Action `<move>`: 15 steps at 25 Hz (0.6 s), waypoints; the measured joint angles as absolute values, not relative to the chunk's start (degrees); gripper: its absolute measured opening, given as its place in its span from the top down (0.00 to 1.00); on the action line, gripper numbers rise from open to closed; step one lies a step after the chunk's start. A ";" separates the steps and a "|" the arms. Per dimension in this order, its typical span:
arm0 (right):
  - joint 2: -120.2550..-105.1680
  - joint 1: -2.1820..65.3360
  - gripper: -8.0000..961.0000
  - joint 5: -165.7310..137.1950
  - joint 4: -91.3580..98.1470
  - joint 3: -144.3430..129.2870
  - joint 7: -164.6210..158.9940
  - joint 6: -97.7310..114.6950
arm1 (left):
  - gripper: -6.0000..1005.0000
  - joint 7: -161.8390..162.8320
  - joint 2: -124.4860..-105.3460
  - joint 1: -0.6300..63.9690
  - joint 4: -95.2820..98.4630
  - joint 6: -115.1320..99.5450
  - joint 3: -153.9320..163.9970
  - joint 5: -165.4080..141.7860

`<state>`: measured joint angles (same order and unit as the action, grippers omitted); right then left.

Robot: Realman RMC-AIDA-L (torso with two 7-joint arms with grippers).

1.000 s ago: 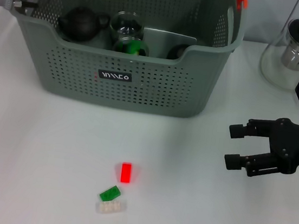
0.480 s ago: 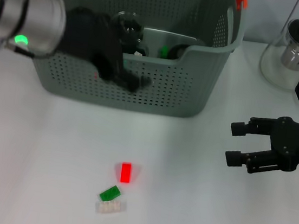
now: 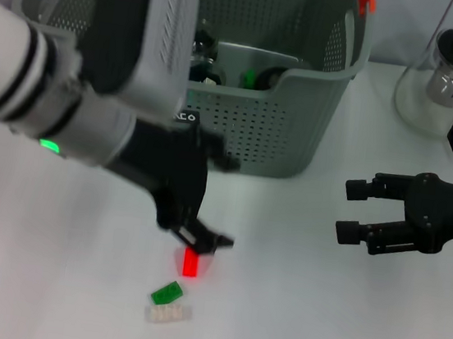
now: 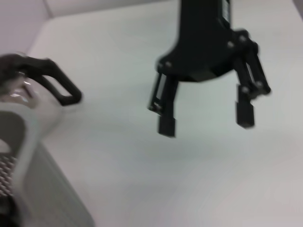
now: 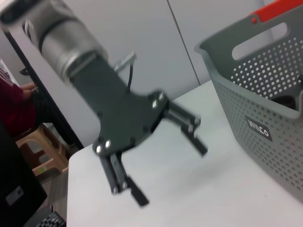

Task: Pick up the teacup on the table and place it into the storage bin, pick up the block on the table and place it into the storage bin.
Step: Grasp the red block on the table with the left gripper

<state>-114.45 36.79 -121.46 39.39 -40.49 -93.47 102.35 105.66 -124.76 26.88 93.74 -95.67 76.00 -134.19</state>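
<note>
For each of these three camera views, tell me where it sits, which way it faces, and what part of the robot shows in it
Head view: from the robot's head, looking forward and down at the table; both arms show, the left gripper open just above the red block, the right gripper open at the right, the storage bin behind.
Left wrist view: from the left wrist, looking across the table at the right gripper.
Right wrist view: from the right wrist, looking at the left gripper and the storage bin.
Shared: each wrist view shows the other arm's gripper, not its own.

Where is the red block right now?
In the head view the red block lies on the table in front of the storage bin, directly under the left end effector and just beyond the green block.
</note>
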 joint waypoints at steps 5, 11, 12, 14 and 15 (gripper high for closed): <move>-114.70 36.65 0.02 -121.46 39.37 -39.96 -93.71 102.32 | 0.06 104.22 -124.68 28.61 84.99 -90.60 78.98 -137.85; -114.70 36.71 0.02 -121.46 39.37 -39.69 -94.20 102.30 | 0.06 106.75 -124.72 30.53 78.38 -82.45 86.31 -146.22; -114.69 36.71 0.02 -121.46 39.37 -39.66 -94.38 102.30 | 0.06 107.90 -124.75 30.61 78.13 -81.38 87.80 -147.48; -114.66 36.67 0.02 -121.46 39.37 -39.59 -94.49 102.30 | 0.06 110.05 -124.79 30.66 77.94 -80.00 90.43 -149.64; -114.64 36.60 0.02 -121.46 39.37 -39.50 -94.49 102.30 | 0.07 110.99 -124.80 30.66 77.80 -79.36 91.89 -150.68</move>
<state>-114.64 36.60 -121.46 39.37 -39.50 -94.49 102.30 110.99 -124.80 30.66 77.80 -79.36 91.89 -150.68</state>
